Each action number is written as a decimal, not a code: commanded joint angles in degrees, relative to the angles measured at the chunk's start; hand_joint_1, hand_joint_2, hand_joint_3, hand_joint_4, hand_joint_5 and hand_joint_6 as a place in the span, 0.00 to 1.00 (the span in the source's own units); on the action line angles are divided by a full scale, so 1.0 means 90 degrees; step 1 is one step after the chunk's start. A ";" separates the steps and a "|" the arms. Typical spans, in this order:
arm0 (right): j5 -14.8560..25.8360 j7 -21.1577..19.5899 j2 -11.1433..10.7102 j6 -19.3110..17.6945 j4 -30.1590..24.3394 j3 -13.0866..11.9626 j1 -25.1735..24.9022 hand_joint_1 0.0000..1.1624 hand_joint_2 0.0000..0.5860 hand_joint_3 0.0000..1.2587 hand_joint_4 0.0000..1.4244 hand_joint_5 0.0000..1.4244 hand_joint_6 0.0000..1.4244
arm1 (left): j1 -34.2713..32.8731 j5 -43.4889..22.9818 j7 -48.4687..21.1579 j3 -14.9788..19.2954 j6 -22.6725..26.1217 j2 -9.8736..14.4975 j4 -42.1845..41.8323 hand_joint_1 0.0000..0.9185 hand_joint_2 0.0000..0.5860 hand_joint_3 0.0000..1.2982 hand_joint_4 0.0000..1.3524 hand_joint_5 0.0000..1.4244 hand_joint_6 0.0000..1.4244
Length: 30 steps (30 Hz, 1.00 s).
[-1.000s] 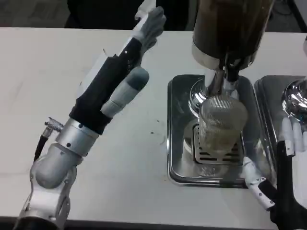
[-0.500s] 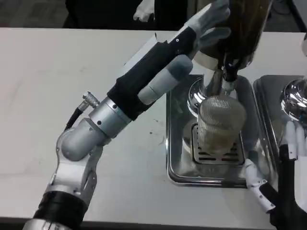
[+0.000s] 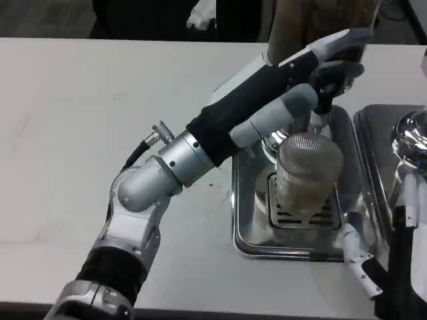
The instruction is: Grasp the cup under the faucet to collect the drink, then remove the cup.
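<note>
A ribbed clear cup point(image 3: 308, 172) stands upright on the grate of a shiny drip tray point(image 3: 248, 200), right below the faucet point(image 3: 319, 112) of a dispenser holding a brown drink point(image 3: 313, 23). My left arm stretches across from the left. Its hand point(image 3: 313, 73) lies over the faucet's handle above the cup, fingers stretched out and the thumb hanging near the cup's rim. My right hand point(image 3: 393, 240) sits at the lower right by the tray's corner. Its fingers are apart and it holds nothing, clear of the cup.
A second chrome dispenser base point(image 3: 410, 137) on its own tray stands at the right edge, just beyond my right hand. White table point(image 3: 80, 120) spreads to the left of the tray. A dark figure is behind the table's far edge.
My left arm has swung right, carrying the hand from the table's far middle over to the faucet handle. The right hand and the cup have stayed put.
</note>
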 commanded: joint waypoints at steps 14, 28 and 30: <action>0.0384 0.0100 -0.0101 -0.0243 0.0319 -0.0108 -0.0269 0.26 0.77 0.00 0.00 0.00 0.08 | 0.0601 0.1490 0.0709 -0.0639 -0.0809 0.0508 -0.0797 0.00 0.13 0.12 0.00 0.15 0.10; 0.2350 0.1342 -0.0460 -0.1347 0.0528 -0.0667 -0.0660 0.37 0.51 0.00 0.00 0.00 0.01 | 0.0567 0.1623 0.1159 -0.0754 -0.0858 0.0711 -0.0668 0.00 0.13 0.13 0.01 0.15 0.10; 0.2511 0.1581 -0.0544 -0.1346 0.0537 -0.0720 -0.0749 0.41 0.46 0.00 0.00 0.00 0.00 | 0.0592 0.1638 0.1188 -0.0781 -0.0868 0.0716 -0.0675 0.00 0.13 0.13 0.01 0.15 0.10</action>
